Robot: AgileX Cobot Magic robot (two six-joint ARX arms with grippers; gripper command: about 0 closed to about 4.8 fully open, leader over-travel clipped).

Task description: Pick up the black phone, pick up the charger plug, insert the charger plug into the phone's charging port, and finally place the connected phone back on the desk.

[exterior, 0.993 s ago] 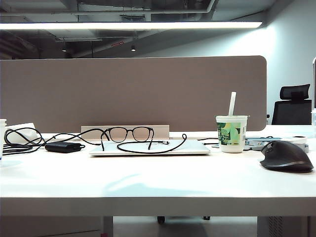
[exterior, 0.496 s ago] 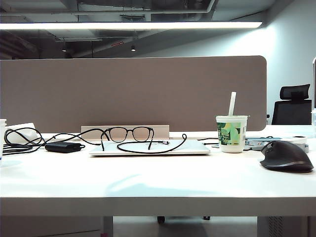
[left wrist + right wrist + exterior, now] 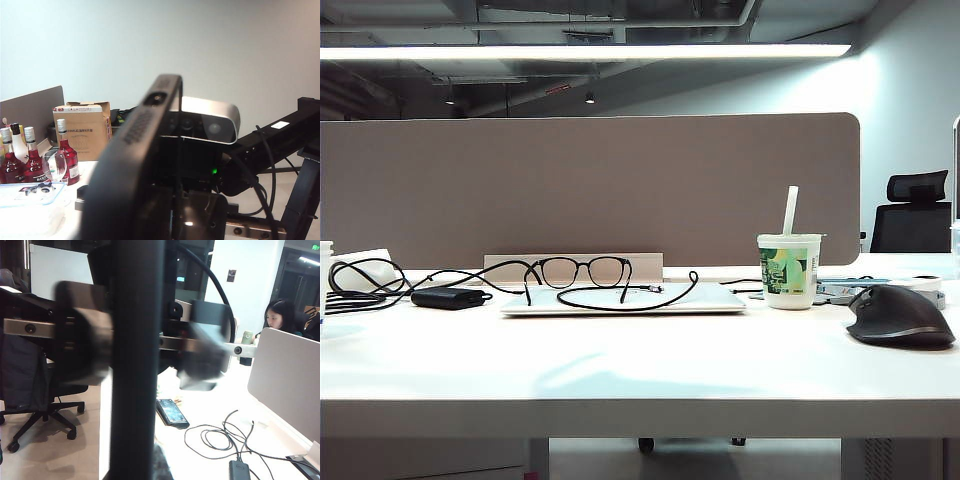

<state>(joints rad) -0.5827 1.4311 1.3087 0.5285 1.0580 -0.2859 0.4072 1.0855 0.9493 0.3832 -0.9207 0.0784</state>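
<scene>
White desk [image 3: 640, 370] fills the exterior view; we see neither arm there, but a black cable [image 3: 630, 305] looped on a closed laptop [image 3: 620, 300].

In the left wrist view the black phone [image 3: 135, 150] stands close, edge-on.

In the right wrist view the left gripper [image 3: 140, 355] shows blurred fingers [image 3: 80, 340] apart either side of the phone. The right gripper is closed; its hold we cannot tell.

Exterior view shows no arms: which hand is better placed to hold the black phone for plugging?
Left, probably. In the right wrist view the left hand has fingers on either side of the upright black phone, though blur hides contact. The right hand is shut, partly in view.
</scene>
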